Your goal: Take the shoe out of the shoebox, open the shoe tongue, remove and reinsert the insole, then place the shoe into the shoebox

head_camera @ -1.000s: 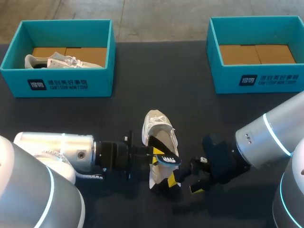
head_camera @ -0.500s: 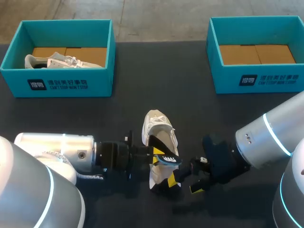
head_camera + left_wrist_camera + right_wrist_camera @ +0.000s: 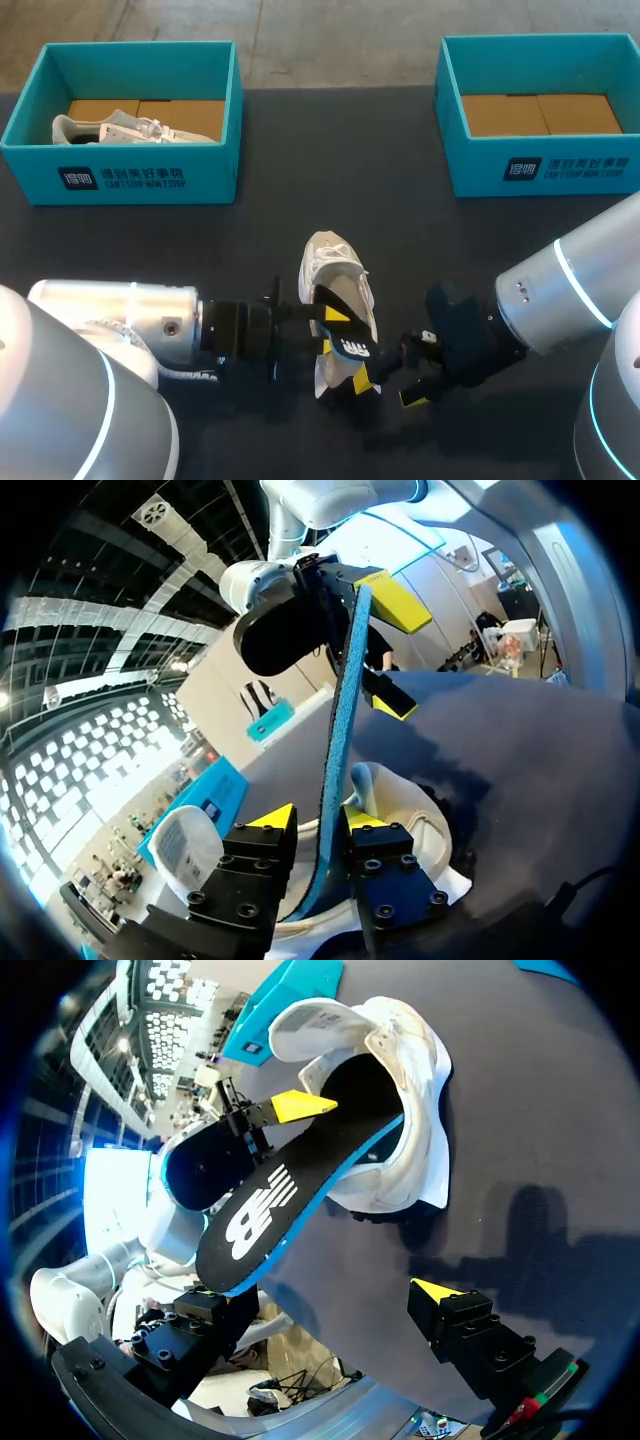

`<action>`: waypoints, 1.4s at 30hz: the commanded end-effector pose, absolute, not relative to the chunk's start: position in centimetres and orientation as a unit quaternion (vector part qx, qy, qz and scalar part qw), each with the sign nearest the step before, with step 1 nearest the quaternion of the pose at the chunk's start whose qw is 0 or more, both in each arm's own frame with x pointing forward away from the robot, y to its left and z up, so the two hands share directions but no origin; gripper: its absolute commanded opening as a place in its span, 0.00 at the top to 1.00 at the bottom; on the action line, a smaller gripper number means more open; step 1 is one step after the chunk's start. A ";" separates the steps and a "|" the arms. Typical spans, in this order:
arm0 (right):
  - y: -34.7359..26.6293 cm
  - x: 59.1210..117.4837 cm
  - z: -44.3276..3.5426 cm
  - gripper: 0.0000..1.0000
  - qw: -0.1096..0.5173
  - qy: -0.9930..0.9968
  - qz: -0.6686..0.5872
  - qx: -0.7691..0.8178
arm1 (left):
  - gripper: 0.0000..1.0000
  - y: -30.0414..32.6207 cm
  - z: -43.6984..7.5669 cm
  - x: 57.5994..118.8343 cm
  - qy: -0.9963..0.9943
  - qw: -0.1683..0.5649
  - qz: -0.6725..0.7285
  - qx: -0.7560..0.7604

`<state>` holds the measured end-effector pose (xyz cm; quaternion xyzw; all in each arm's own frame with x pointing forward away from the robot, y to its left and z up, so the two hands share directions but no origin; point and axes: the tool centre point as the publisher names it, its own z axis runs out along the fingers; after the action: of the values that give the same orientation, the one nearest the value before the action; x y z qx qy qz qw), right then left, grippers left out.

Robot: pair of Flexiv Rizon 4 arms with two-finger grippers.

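Cream-white and soft-looking, your shoe (image 3: pixel 330 262) lies at the near middle of the matte black surface (image 3: pixel 300 190), between the two arms and well apart from both boxes. Its upper is pale fabric with laces, and in the right wrist view the padded collar gapes wide, dark inside. Your left pincer (image 3: pixel 313 818) is pinching the insole (image 3: pixel 345 335) edge-on between its yellow tips. The insole is a long, flat, round-ended slab, smooth black on top with white print and bright blue foam along its edge and underside. One end sits at the mouth of the shoe; the other sticks out toward your right pincer (image 3: pixel 386 388), whose fingers are spread wide just right of the shoe, gripping nothing. At the far left, the left shoebox (image 3: pixel 120 175), teal card with straight walls, holds a second shoe (image 3: pixel 130 128) of the same pale colour on a brown cardboard floor. At the far right, the right shoebox (image 3: pixel 540 165), also teal, shows its brown cardboard floor.
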<state>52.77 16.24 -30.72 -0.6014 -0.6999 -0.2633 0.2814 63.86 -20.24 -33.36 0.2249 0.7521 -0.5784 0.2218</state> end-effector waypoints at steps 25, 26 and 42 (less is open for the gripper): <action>16.3 52.6 -30.7 0.00 0.279 -0.699 -0.263 -0.603 | 1.00 -20.6 -32.8 62.5 0.742 0.220 -0.588 0.236; 16.3 52.6 -30.7 0.00 0.279 -0.699 -0.263 -0.603 | 1.00 -20.6 -32.8 62.5 0.741 0.220 -0.589 0.236; 16.3 52.6 -30.7 0.00 0.279 -0.699 -0.263 -0.603 | 1.00 -20.6 -34.6 64.7 0.748 0.223 -0.582 0.228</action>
<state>52.77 16.24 -30.72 -0.6014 -0.6999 -0.2633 0.2814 64.20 -20.03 -34.35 0.2279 0.7452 -0.5847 0.2254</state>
